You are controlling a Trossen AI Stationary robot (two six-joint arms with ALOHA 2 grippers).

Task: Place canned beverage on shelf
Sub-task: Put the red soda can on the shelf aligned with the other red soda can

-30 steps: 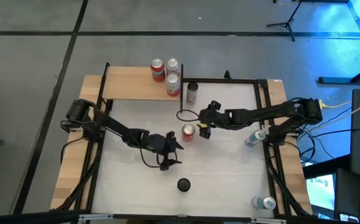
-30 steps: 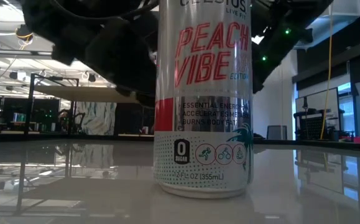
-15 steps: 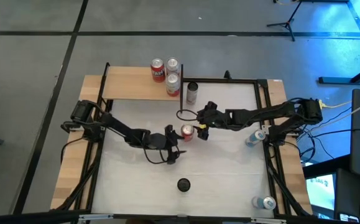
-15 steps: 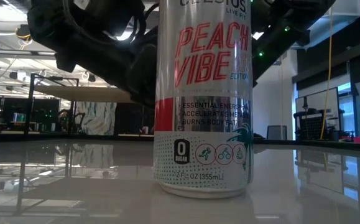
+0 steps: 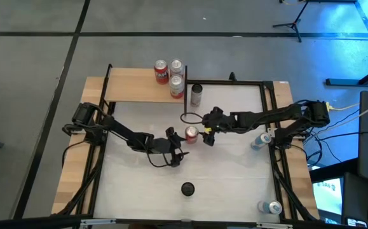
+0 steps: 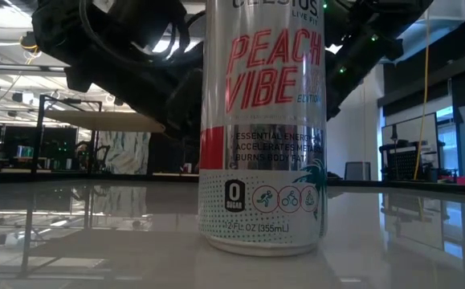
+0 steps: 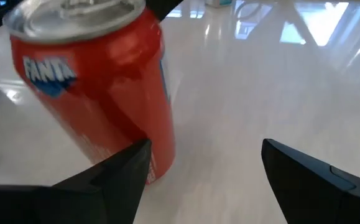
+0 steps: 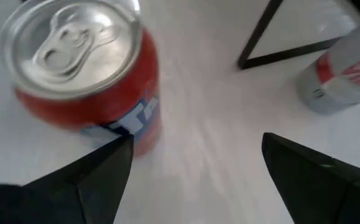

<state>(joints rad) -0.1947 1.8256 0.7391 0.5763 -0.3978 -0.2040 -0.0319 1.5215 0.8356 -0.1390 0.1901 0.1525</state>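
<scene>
Both open end effectors, left [image 5: 177, 147] and right [image 5: 207, 135], flank the red can [image 5: 191, 134]; three cans [image 5: 170, 74] crowd the shelf [image 5: 133, 89].

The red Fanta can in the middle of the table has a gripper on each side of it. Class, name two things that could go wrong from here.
1. Both open grippers, left and right, flank the red Fanta can; if both close in, they may collide or tip it.
2. The shelf already holds three cans at its right end, so a carried can might knock them.
</scene>
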